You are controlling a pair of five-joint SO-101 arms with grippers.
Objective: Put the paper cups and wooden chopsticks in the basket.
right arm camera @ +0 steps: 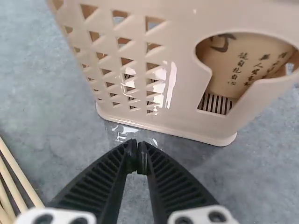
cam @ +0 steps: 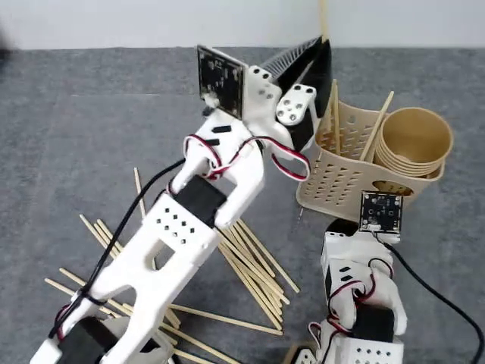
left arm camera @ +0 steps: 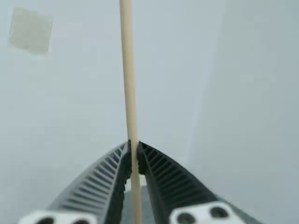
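Note:
My left gripper (left arm camera: pixel 133 149) is shut on a wooden chopstick (left arm camera: pixel 127 70) that stands upright between its jaws. In the high view this gripper (cam: pixel 318 45) is raised just behind the far left corner of the beige basket (cam: pixel 333 182), with the chopstick (cam: pixel 323 19) pointing up. A stack of paper cups (cam: pixel 413 140) and two chopsticks (cam: pixel 334 114) stand in the basket. Many loose chopsticks (cam: pixel 254 273) lie on the grey mat. My right gripper (right arm camera: pixel 137 158) is shut and empty, low on the mat just in front of the basket's wall (right arm camera: pixel 154 70). A cup (right arm camera: pixel 243 60) shows through the handle hole.
The left arm (cam: pixel 204 205) stretches diagonally over the chopstick pile. The right arm (cam: pixel 356 280) sits in front of the basket. A scrap of clear film (right arm camera: pixel 124 133) lies at the basket's base. Some chopsticks (right arm camera: pixel 14 182) lie beside the right gripper.

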